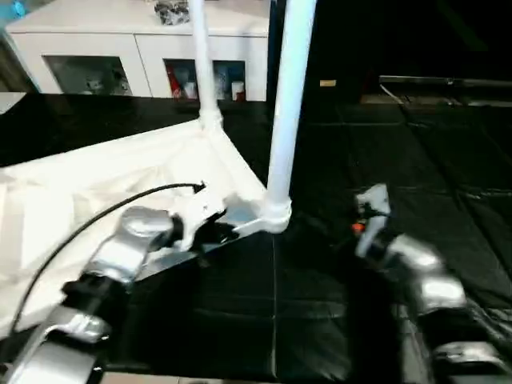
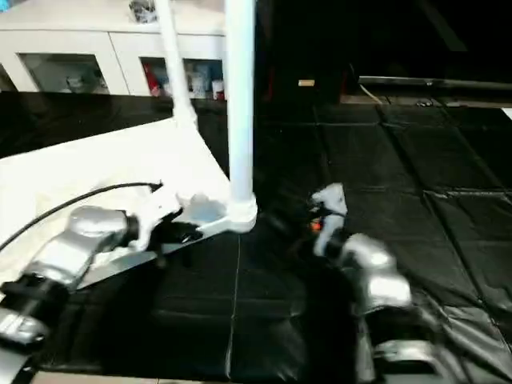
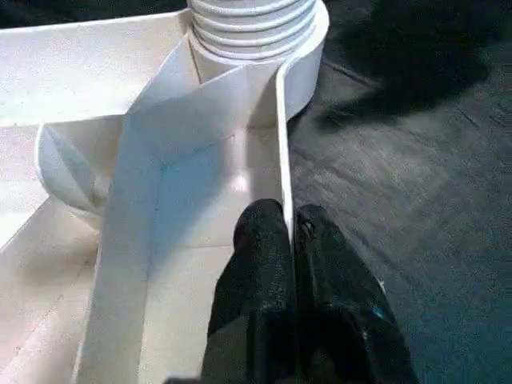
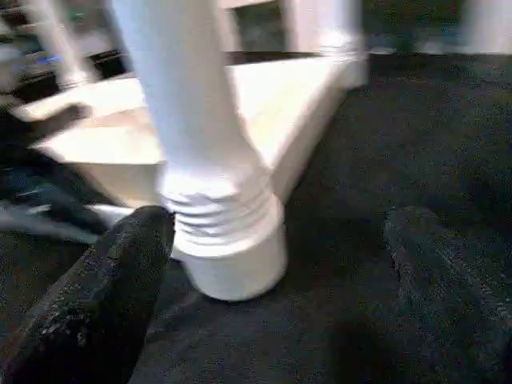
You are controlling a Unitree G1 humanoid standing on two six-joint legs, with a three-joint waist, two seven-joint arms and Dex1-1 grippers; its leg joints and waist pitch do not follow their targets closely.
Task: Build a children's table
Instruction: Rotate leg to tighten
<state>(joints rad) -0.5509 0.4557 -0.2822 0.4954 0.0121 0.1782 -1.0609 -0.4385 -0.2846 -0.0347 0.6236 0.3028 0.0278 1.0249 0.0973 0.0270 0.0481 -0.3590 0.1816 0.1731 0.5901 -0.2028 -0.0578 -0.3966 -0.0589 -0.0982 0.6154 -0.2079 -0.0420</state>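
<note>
The children's table lies upside down on the black mat, its white top (image 1: pixel 96 176) showing the underside. Two white legs stand upright in corner sockets: a near one (image 1: pixel 288 104) and a far one (image 1: pixel 202 64). My left gripper (image 3: pixel 286 224) is shut on the top's thin rim wall (image 3: pixel 282 144), one finger on each side, just short of the near leg's threaded base (image 3: pixel 252 24). My right gripper (image 4: pixel 282 220) is open wide, low over the mat beside the near corner socket (image 4: pixel 232 264). One of its fingers (image 4: pixel 120 272) is close to the leg's threads, the other (image 4: pixel 440 264) far apart.
A white cabinet with glass doors (image 1: pixel 136 48) stands behind the table. Black padded mat (image 1: pixel 320 320) covers the floor around the near corner. A black cable (image 1: pixel 96 216) arcs over my left forearm. A low pale bar (image 1: pixel 448 80) runs along the far right.
</note>
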